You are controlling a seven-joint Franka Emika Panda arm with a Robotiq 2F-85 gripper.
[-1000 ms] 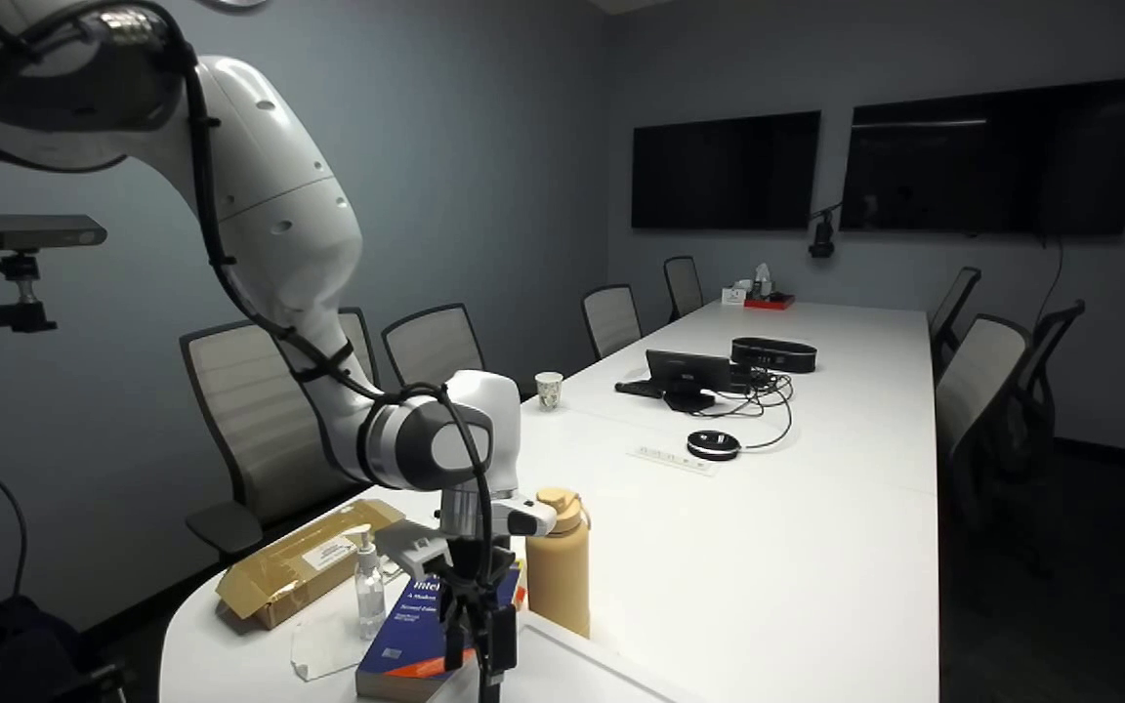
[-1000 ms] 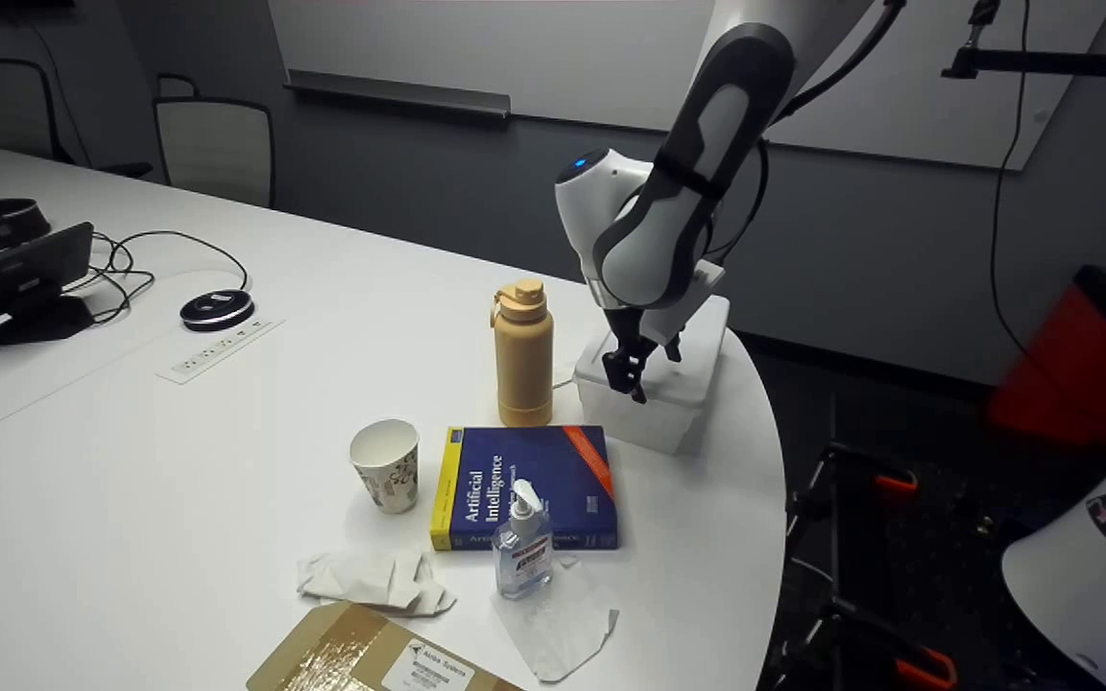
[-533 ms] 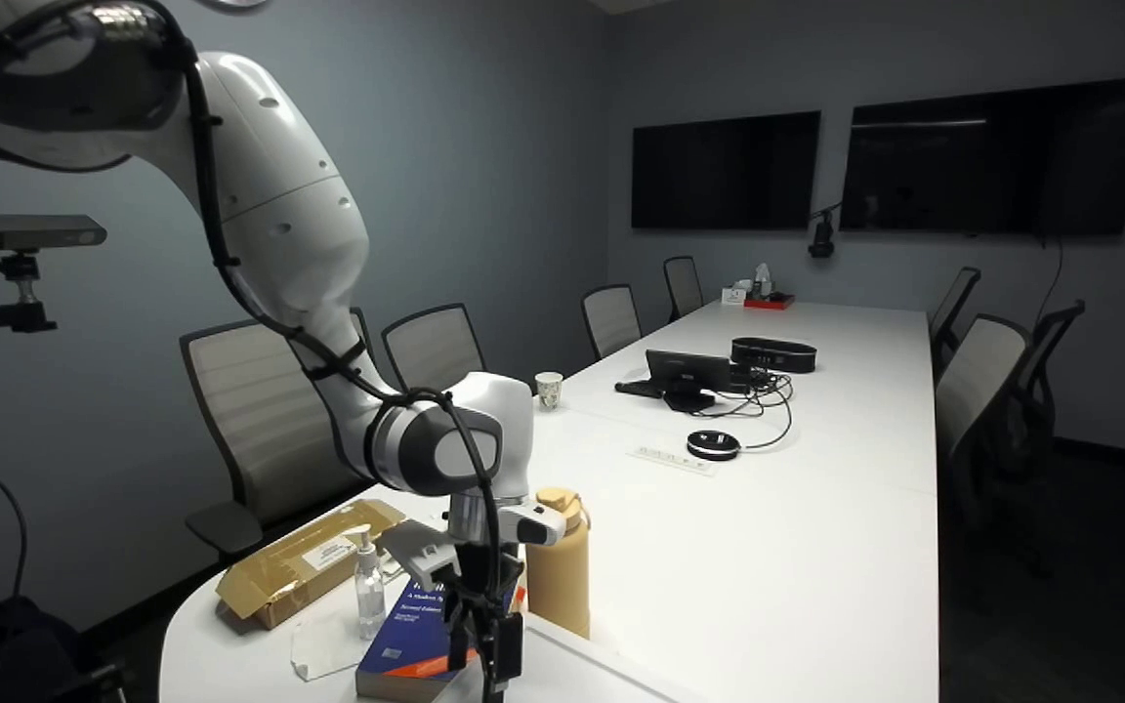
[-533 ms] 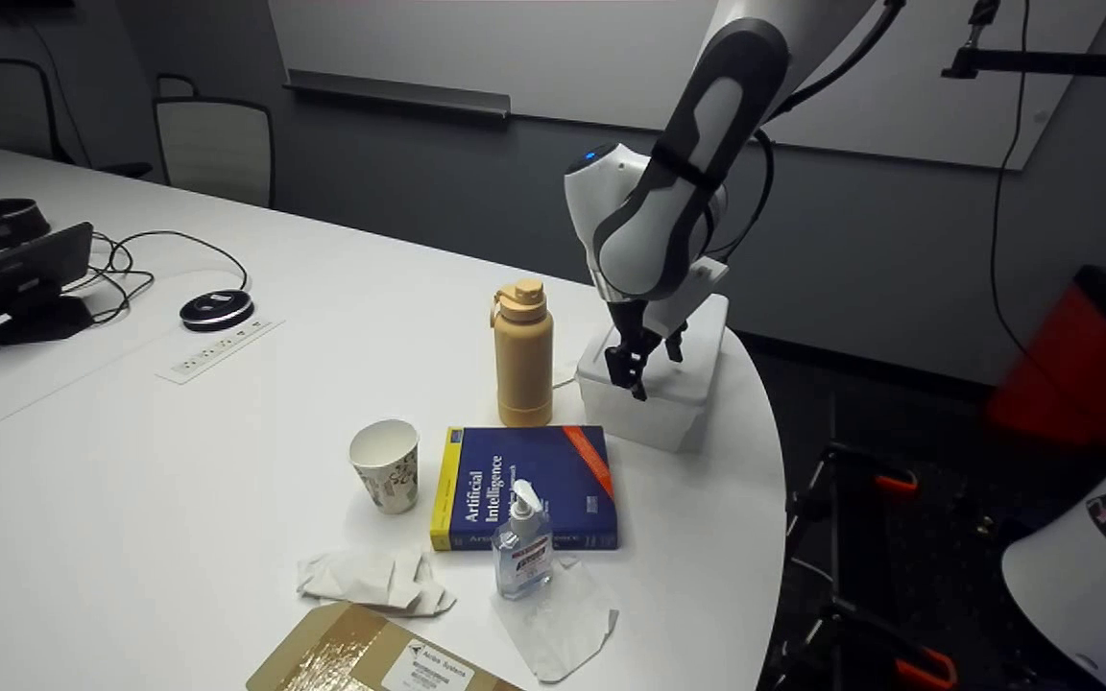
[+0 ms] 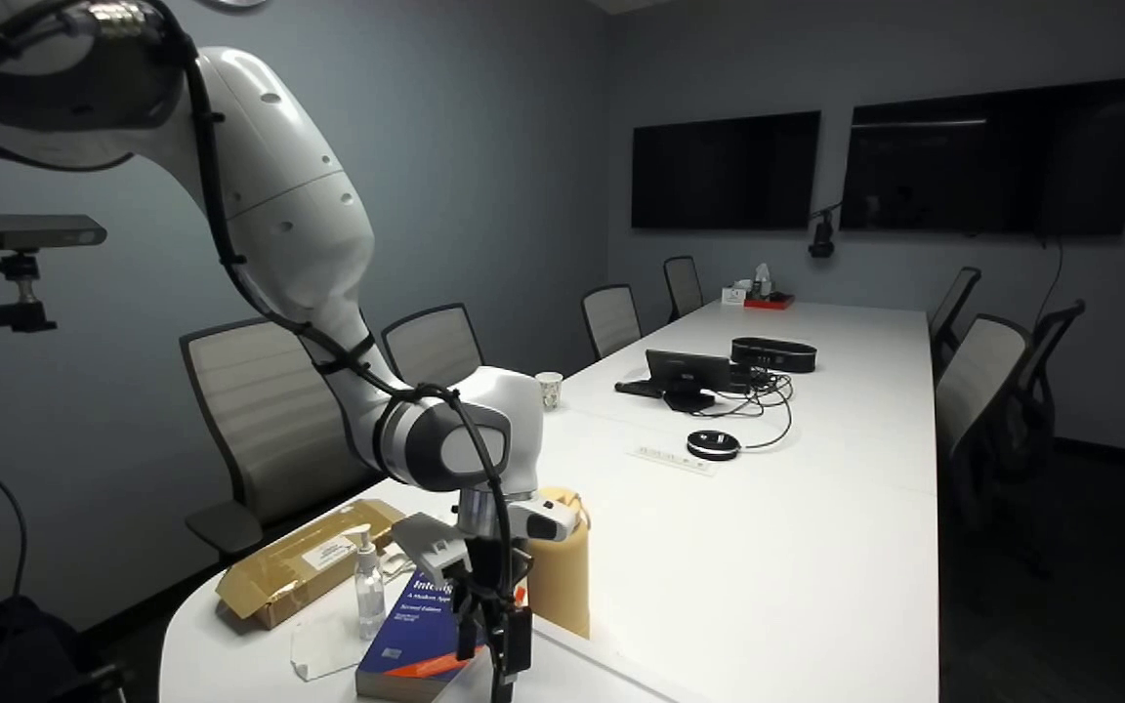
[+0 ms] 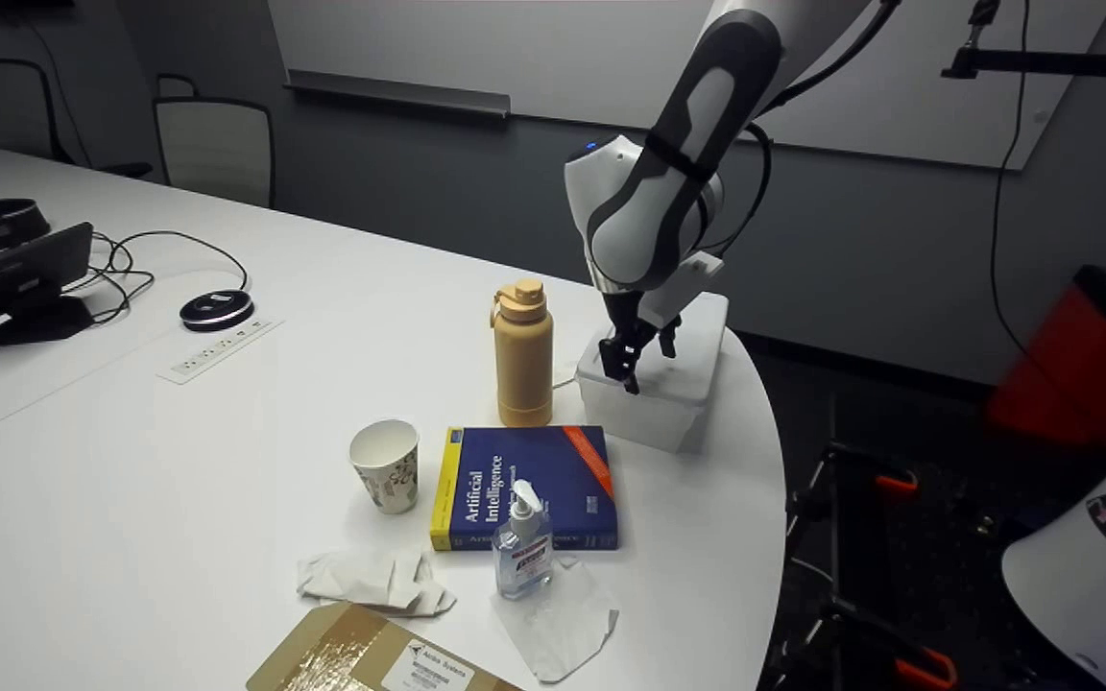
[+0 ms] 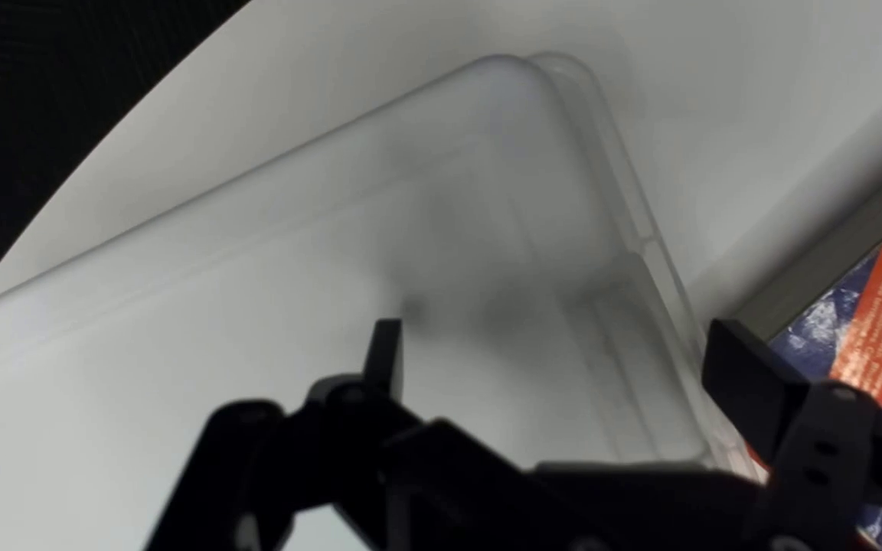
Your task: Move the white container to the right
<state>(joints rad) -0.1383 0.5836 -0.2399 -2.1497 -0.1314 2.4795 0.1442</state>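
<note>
We see the arm (image 6: 644, 221) angled down, our pincer (image 7: 556, 340) spread wide over the white container (image 6: 654, 408) at the rounded end of the desk (image 6: 342, 326); from the wrist, one finger (image 7: 385, 356) shows against its lid (image 7: 257, 329), the other beyond it. A blue book (image 6: 539, 470) and tan bottle (image 6: 524, 369) stand close by.

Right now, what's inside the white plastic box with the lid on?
I can't tell what's in the white plastic box: its lid covers the top, and the cloudy plastic shows nothing clearly. You can see only its outside and the robot's open gripper over one edge.
</note>
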